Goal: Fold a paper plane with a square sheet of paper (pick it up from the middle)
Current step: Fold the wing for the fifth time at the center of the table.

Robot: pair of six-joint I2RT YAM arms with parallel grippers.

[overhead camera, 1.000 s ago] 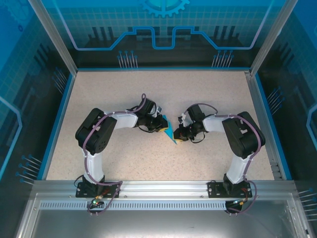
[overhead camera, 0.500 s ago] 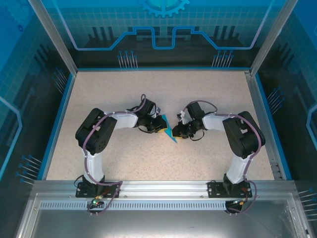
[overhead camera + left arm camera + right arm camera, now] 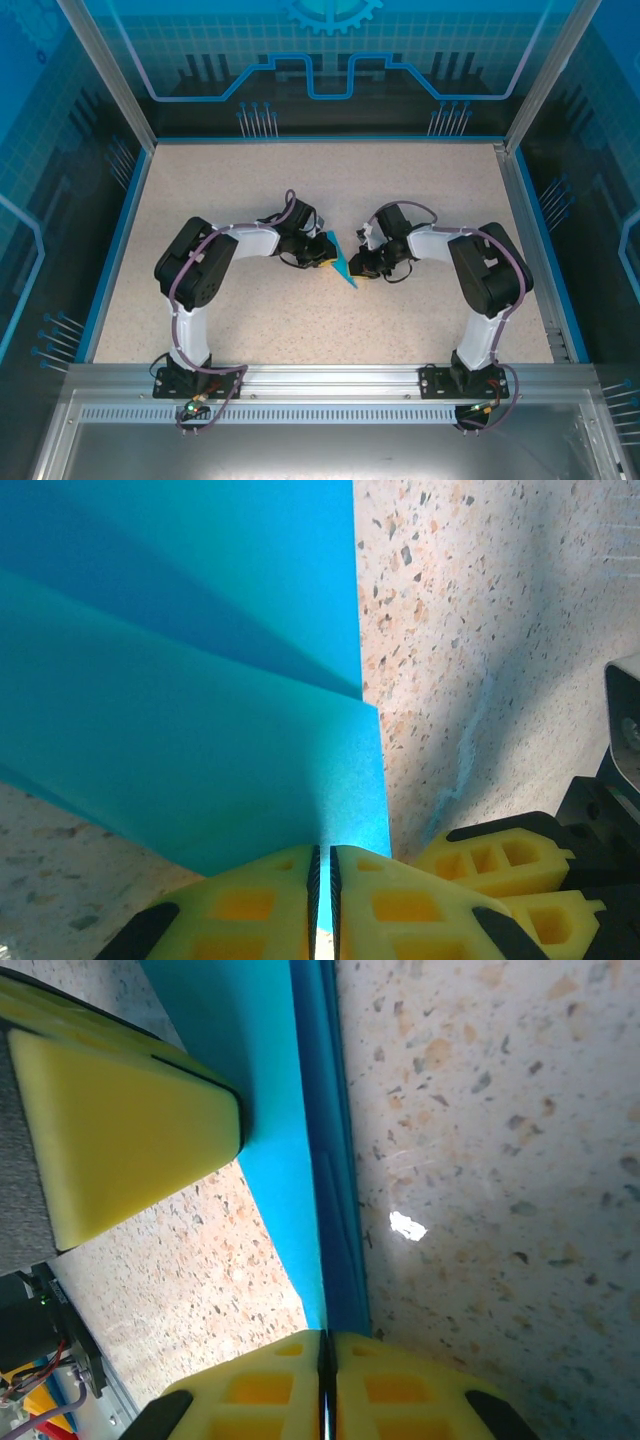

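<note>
**Grippers.** The left gripper (image 3: 322, 852) has moulded yellow fingers with hollow cells. They are slightly apart with a narrow gap between them, and the lower edge of the blue paper (image 3: 200, 680) is visible through that gap. The right gripper (image 3: 325, 1338) is closed, pinching the tapered end of the blue paper (image 3: 290, 1110).

**Workpiece.** Beyond the left fingertips, the paper rises as smooth, matte, overlapping layers with straight creased edges. Ahead of the right fingertips it shows a narrow doubled strip along one fold. From above, the blue paper (image 3: 341, 264) is a slim pointed shape between the left gripper (image 3: 323, 251) and the right gripper (image 3: 359, 267).

**Surroundings.** The table (image 3: 500, 1160) under both tools is speckled beige stone-look laminate. Translucent blue panels (image 3: 330, 60) enclose it on the far side.

**Change from one second ago.**
- The right wrist sits slightly farther from its base and closer to the left gripper.
- The left arm and the paper are almost unchanged.

**Limits of view.**
- The frame edges cut off most of the paper in both wrist views.
- The arms hide the contact points from above.
- The number of paper layers cannot be determined.
</note>
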